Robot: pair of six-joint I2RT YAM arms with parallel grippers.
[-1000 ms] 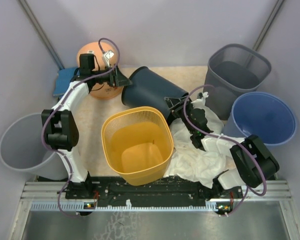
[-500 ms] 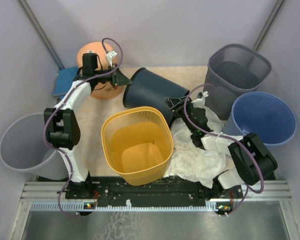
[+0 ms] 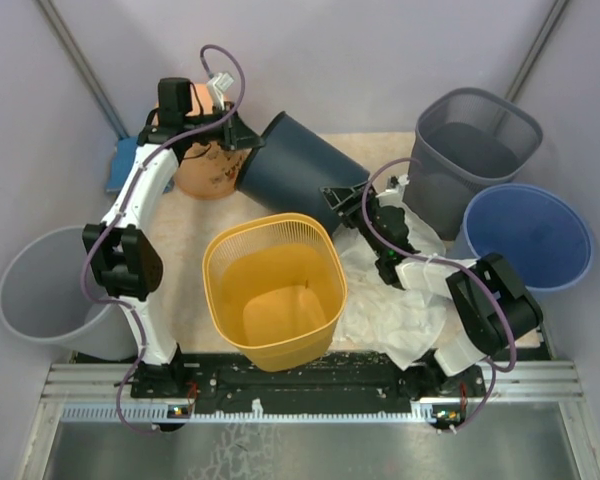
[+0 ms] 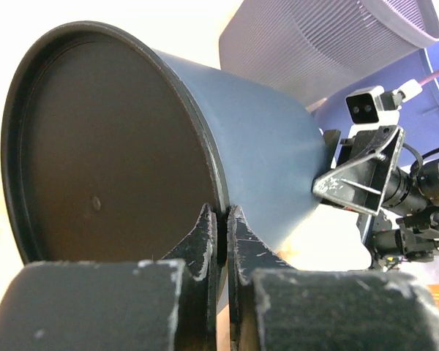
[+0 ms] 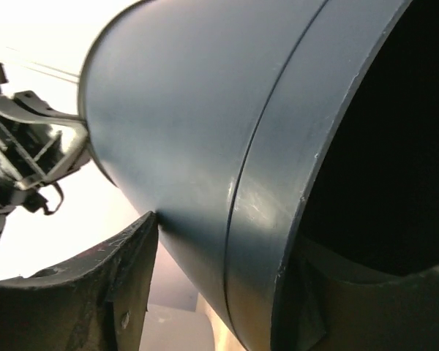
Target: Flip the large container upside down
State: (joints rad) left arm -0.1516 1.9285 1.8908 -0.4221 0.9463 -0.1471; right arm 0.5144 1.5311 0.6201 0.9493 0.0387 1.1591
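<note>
with the left gripper pinched shut on the base rim of the dark blue container, on its side just behind the yellow basket, and the right gripper astride its mouth rim, grip unclear, raise the base slowly over the mouth

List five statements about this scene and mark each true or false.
1. The dark blue bin is tipped on its side, not yet upside down. True.
2. The left claw is open, clear of the bin. False: it is shut on the bin's base rim.
3. The yellow basket stands mouth up. True.
4. The right claw is at the grey mesh bin. False: it straddles the dark blue bin's mouth rim.
5. The white cloth lies inside the basket. False: it lies outside, beside it.
</note>
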